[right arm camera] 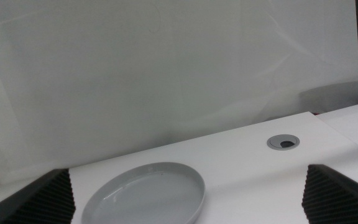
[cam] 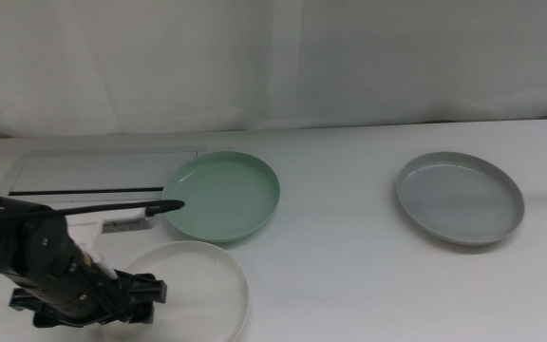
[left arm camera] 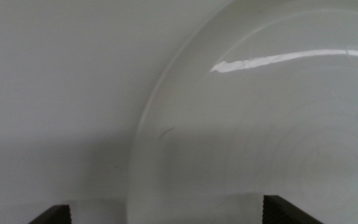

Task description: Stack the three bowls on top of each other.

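The white bowl [cam: 198, 285] lies at the table's front left. My left gripper [cam: 148, 291] is low at its left rim and open; in the left wrist view the white bowl [left arm camera: 260, 124] fills most of the picture, its rim between the wide-apart jaws of the left gripper [left arm camera: 166, 218]. Behind it sits the mint green bowl [cam: 222, 196], and the grey bowl [cam: 460, 198] lies apart at the right. The right gripper [right arm camera: 185, 186] is out of the middle view; it stands open and well back from the grey bowl [right arm camera: 145, 193], holding nothing.
A flat rectangular panel [cam: 103, 173] lies at the back left, beside the green bowl. A thin dark cable [cam: 112, 206] runs from my left arm toward the green bowl's rim. A round cable grommet [right arm camera: 284, 142] sits in the table past the grey bowl. A white curtain closes the back.
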You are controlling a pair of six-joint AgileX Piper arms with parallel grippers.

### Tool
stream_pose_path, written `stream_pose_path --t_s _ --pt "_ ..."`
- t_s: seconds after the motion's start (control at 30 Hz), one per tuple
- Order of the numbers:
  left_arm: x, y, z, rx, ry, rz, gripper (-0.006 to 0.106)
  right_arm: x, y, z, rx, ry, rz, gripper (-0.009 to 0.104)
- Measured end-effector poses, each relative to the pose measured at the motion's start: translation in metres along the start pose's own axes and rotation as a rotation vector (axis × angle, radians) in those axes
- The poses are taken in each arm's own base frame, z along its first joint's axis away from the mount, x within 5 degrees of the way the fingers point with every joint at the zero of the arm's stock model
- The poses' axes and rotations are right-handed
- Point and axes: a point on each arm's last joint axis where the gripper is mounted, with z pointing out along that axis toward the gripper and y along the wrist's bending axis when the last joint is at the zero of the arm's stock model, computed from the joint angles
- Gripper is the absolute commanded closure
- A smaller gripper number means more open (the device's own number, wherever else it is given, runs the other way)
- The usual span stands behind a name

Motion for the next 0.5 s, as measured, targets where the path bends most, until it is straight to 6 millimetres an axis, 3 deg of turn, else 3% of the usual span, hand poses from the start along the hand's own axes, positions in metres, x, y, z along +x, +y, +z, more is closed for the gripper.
stream_pose_path --t_s 0.17,0.3,0.4,0.5 --pt "-0.001 -0.003 0.009 0.000 0.010 0.008 0.021 0.000 0.000 0.000 0.000 0.000 0.000 -0.008" --pt "-0.002 -0.004 0.011 0.002 0.008 0.007 0.029 0.000 0.000 0.000 0.000 0.000 0.000 -0.008" --pt "-0.003 -0.006 0.012 0.007 0.003 0.006 0.043 0.000 0.000 0.000 0.000 0.000 0.000 -0.008" --pt "-0.006 -0.007 0.015 0.011 -0.006 -0.001 0.070 0.000 0.000 0.000 0.000 0.000 0.000 -0.008"
